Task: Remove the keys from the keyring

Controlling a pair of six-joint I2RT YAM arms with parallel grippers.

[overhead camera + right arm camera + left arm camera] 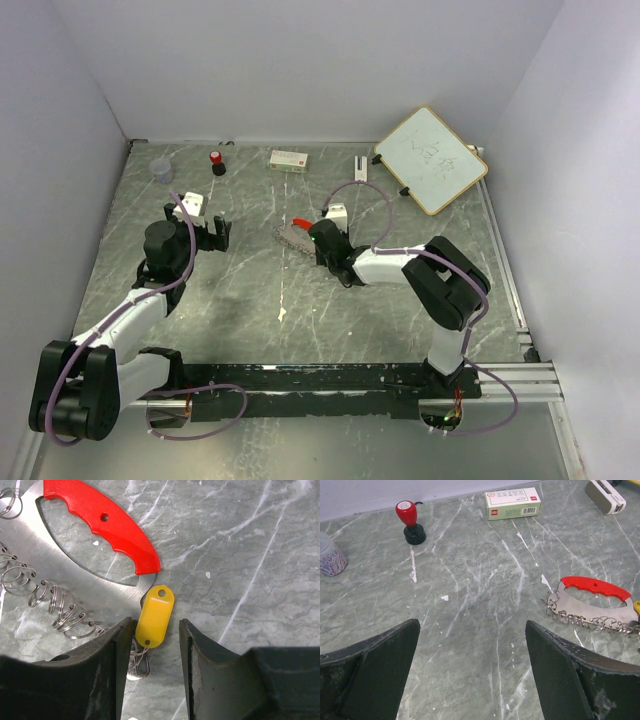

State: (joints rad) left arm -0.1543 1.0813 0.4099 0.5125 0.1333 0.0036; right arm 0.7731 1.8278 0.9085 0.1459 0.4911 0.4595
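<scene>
My right gripper stood with jaws apart, straddling the yellow key, with a gap on one side. The red key lay at eleven o'clock from it, the keyring at nine. My left gripper hung wide apart above the table, the bunch at its three o'clock.

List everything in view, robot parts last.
red-handled steel plate: one, red and silver, table centre
split rings: a row, silver, along the plate
yellow key tag: one, beside the plate's red handle
red-handled black stamp: one, far left
box: one, white-green, far middle
white device: one, right of box
cup of paper clips: one, clear, far-left corner
whiteboard: one, tan-framed, far right
table: one, grey-green marbled
left gripper: one, black, open, empty
right gripper: one, black, open around the tag
</scene>
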